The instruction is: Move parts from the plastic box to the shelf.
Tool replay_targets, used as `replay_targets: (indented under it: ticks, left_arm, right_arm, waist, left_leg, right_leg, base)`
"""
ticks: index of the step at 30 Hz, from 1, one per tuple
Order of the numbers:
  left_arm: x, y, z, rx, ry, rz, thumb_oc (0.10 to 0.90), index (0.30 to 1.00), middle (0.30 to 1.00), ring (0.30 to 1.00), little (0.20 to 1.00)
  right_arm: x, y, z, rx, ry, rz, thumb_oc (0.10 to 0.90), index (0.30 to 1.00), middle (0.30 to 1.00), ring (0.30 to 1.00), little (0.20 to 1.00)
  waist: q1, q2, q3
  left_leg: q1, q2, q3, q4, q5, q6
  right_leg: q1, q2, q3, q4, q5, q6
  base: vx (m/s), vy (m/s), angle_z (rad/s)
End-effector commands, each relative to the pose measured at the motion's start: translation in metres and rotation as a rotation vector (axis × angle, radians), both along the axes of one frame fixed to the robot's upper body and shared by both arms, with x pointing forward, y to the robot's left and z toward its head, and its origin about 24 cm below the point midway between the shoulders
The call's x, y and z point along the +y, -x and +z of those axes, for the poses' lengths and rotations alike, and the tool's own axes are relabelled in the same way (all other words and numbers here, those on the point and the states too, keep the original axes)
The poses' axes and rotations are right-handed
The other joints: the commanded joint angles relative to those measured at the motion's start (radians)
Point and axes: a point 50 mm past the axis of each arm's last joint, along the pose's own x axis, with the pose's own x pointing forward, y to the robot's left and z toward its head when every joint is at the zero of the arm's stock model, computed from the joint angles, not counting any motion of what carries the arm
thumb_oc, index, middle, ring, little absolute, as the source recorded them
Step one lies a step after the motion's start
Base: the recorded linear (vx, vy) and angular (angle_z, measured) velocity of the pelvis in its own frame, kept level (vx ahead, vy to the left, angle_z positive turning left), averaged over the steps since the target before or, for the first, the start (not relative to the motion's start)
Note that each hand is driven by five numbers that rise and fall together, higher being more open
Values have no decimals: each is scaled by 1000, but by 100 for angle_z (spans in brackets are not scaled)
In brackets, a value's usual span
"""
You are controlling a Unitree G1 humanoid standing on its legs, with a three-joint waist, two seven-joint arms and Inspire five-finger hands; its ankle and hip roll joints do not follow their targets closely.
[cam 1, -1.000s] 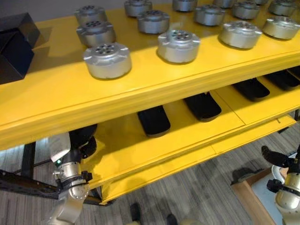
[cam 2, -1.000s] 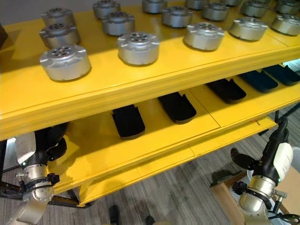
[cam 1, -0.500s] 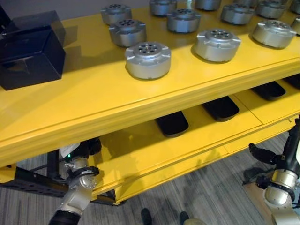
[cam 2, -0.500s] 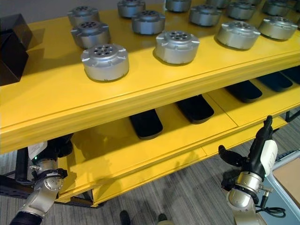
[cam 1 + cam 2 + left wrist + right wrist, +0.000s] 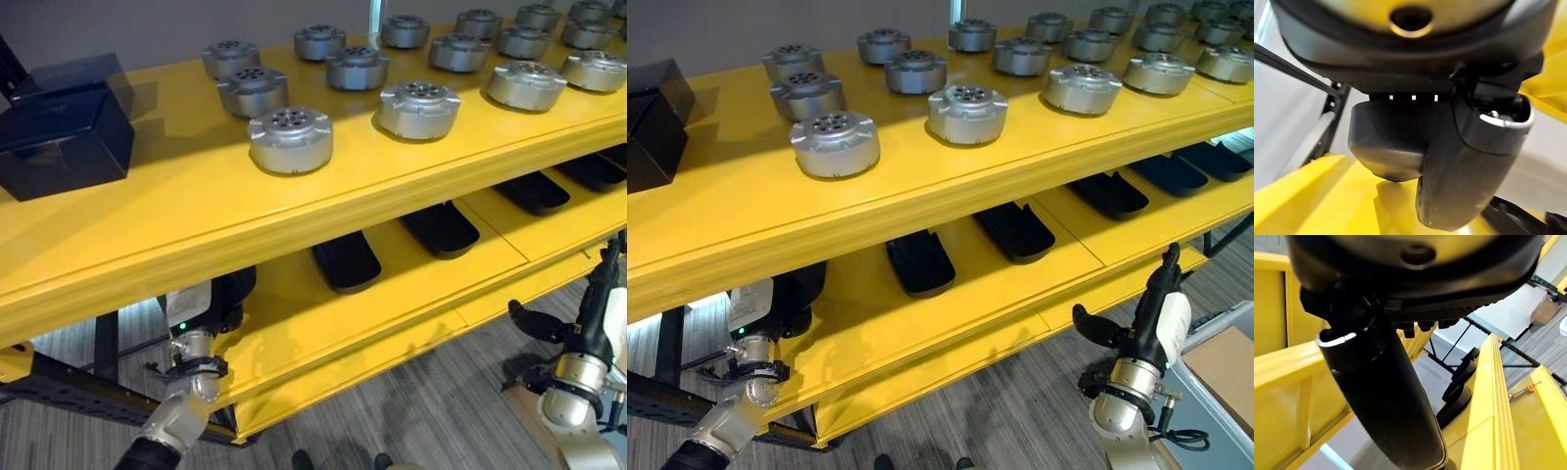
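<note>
Shelf (image 5: 147, 235): a long yellow rack with a top deck and a lower deck, running across both eye views.
Dark box (image 5: 64, 137): a dark box on the top deck at the robot's left end; whether it is the plastic box of the task cannot be told.
Parts (image 5: 290, 138): round silver metal discs with a ring of holes on top and small lugs round the rim, set in rows on the top deck, apart from one another. Neither hand carries one.
Black trays (image 5: 347, 260): shallow dark trays on the lower deck, spaced along it.
Handling: the parts look like solid cast metal, so probably heavy, stiff and smooth-sided; a grip across the rim, fingers on one side and thumb opposite, seems safest.
Left hand (image 5: 230, 294): low under the top deck by the lower deck's edge; finger state cannot be told.
Right hand (image 5: 1095, 328): low beside the rack's front edge, thumb standing out, holding nothing visible; its fingers cannot be told.
Writing: none readable.
</note>
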Motion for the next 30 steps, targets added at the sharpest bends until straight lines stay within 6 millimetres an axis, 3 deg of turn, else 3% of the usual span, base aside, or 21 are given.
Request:
replay_targets:
  ticks: [1, 13, 30]
  left_arm:
    - [-9, -11, -1, 59, -11, -108, 400, 300, 300, 300, 300]
    - [-13, -2, -16, 119, -10, -115, 400, 300, 300, 300, 300]
    - [-14, 18, -52, 243, 47, -48, 400, 300, 300, 300, 300]
  right_arm:
    - [-8, -21, 59, -301, 93, -19, 900, 1000, 1000, 1000, 1000]
    - [-6, -30, 69, -348, 86, 8, 900, 1000, 1000, 1000, 1000]
    - [2, -45, 79, -334, 113, 105, 900, 1000, 1000, 1000, 1000]
  waist:
    - [17, -18, -19]
    - [37, -12, 2]
    - [66, -9, 28]
  left_leg:
    - [88, 60, -2, 2, -178, -23]
    - [75, 98, -37, 6, -148, -55]
    - [26, 164, -103, 46, -88, -98]
  right_leg:
    - [-70, 13, -34, 75, -48, 17]
    - [-67, 48, -51, 79, -71, -19]
    - [-72, 87, -74, 146, -119, -69]
  base:
    - [-67, -76, -5]
    - [-74, -89, 0]
    - [-37, -67, 7]
